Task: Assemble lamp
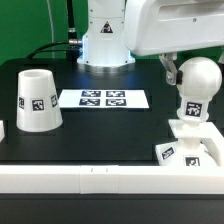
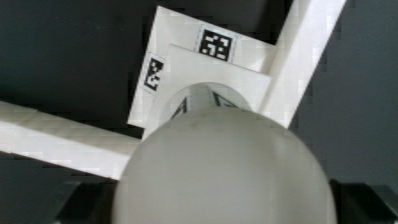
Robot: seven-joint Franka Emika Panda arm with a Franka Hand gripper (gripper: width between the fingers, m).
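Observation:
The white bulb (image 1: 200, 76) stands upright with its neck in the flat square base (image 1: 190, 148) at the exterior view's right, next to the front wall. My gripper (image 1: 181, 70) reaches down from the upper right, with a dark finger (image 1: 171, 70) on the bulb's side. In the wrist view the bulb (image 2: 217, 160) fills the space between my two dark fingers (image 2: 80, 200), and the gripper (image 2: 217, 205) is shut on it. The tagged base (image 2: 199, 60) lies beyond it. The cup-shaped shade (image 1: 35, 100) stands mouth down, alone at the exterior view's left.
The marker board (image 1: 103, 99) lies flat in the middle of the black table. A low white wall (image 1: 90, 181) runs along the front edge and turns up at the right. The robot's base (image 1: 104, 40) stands at the back.

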